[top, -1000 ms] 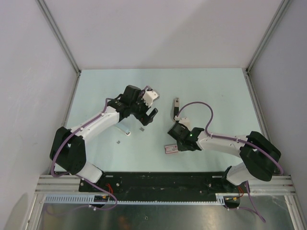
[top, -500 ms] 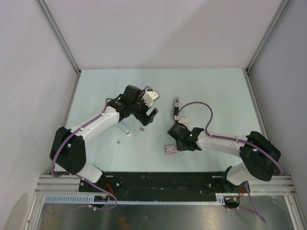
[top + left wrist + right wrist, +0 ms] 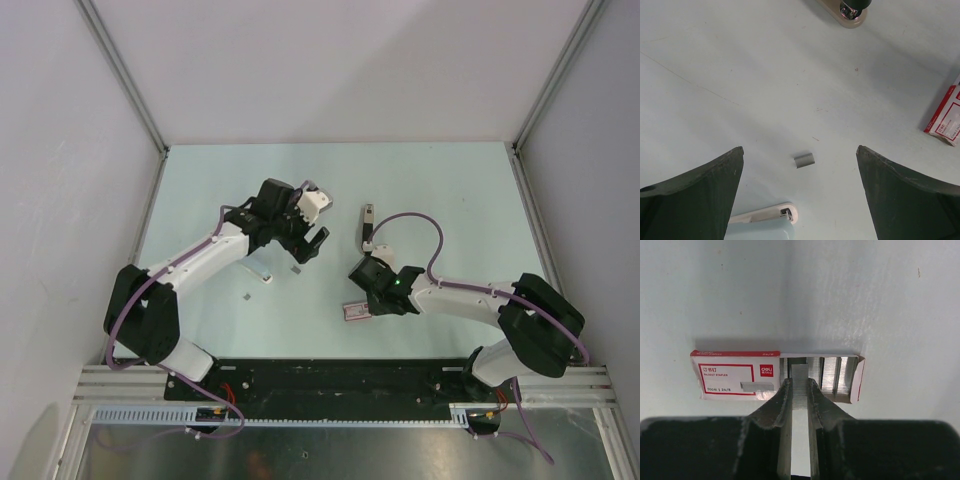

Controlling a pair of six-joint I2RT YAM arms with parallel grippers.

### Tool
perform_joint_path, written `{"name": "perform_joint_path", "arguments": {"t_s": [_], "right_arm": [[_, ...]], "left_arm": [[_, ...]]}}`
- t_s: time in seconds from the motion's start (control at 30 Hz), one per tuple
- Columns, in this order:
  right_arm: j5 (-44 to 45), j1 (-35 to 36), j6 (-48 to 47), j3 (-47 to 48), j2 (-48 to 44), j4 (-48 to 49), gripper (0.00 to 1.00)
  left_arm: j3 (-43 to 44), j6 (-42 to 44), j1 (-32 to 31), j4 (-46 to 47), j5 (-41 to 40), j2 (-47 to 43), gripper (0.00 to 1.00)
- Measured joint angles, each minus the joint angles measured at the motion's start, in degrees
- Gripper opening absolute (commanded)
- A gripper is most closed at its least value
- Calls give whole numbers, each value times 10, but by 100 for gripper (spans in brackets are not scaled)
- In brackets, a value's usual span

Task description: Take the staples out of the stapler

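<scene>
As right fingers point(image 3: 784, 396) clamp staples point(image 3: 800, 376), stapler point(image 3: 367, 222) well apart.

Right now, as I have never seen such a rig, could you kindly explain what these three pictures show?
A left robot arm and a right robot arm stand bolted at the edge of a table. One picture looks down from above; the other two come from a camera on each wrist. The left gripper hangs open near a loose staple piece, with the stapler lying beyond. The right gripper is shut on a strip of staples in an opened staple box.
</scene>
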Motion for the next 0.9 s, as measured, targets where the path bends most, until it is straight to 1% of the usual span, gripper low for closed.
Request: {"name": "perform_joint_path", "arguments": {"t_s": [0.43, 0.63, 0.67, 0.73, 0.9], "right_arm": [[-10, 0, -13, 0, -4, 6, 29], [-15, 0, -17, 0, -23, 6, 34], [-15, 0, -18, 0, -26, 6, 34], [-15, 0, -18, 0, -31, 6, 29], [-17, 0, -23, -1, -56, 2, 7]], "left_arm": [[-4, 0, 0, -1, 0, -6, 99], [-5, 0, 0, -1, 0, -7, 99], [-5, 0, 0, -1, 0, -7, 99], [-5, 0, 0, -1, 0, -7, 99], [-5, 0, 0, -1, 0, -8, 99]]}}
